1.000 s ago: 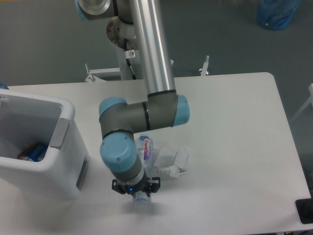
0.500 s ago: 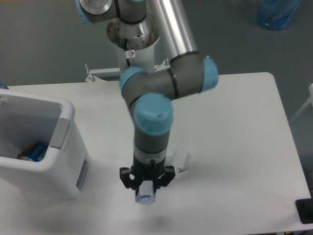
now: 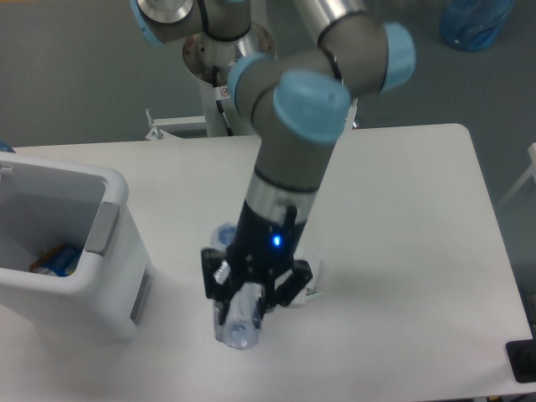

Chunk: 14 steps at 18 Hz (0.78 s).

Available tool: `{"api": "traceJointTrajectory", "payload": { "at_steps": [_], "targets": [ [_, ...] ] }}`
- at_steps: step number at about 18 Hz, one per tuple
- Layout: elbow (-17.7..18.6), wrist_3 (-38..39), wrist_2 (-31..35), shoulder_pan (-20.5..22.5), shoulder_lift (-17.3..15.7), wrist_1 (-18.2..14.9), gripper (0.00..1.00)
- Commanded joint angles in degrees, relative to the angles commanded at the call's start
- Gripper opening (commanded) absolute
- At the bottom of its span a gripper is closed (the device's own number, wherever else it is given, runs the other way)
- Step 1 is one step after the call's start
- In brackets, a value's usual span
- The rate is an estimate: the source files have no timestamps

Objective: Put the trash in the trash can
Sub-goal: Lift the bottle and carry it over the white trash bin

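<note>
My gripper point(image 3: 248, 295) is shut on the clear crushed bottle point(image 3: 237, 325), holding it above the table near the front middle. One end of the bottle pokes out below the fingers, and what looks like its other end shows behind the wrist. The crumpled clear-white wrapper point(image 3: 311, 275) lies on the table just right of the gripper, mostly hidden by the arm. The big white trash can point(image 3: 111, 194) stands at the left edge of the table, well left of the gripper.
Inside the trash can lie some blue and orange items point(image 3: 59, 260). A blue bag point(image 3: 474, 21) sits on the floor at the upper right. A black object point(image 3: 523, 361) shows at the lower right corner. The arm's base stands behind the table.
The arm has risen from the table with the bottle in the gripper. The wrist has swung right and up, so the gripper looks larger and nearer now.
</note>
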<state>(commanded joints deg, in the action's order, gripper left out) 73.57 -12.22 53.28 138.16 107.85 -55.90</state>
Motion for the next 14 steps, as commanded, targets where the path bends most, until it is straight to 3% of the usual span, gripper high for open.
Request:
{"api": "traceJointTrajectory", "payload": {
  "at_steps": [3,6,14],
  "targets": [
    [0.09,0.0,-5.54,-0.35,-3.43,0.35,0.36],
    [0.35,-0.09,-10.55,-0.7,-4.66,1.67,0.36],
    [0.09,0.09,-14.43,-3.16,-4.76,5.98,0.36]
  ]
}}
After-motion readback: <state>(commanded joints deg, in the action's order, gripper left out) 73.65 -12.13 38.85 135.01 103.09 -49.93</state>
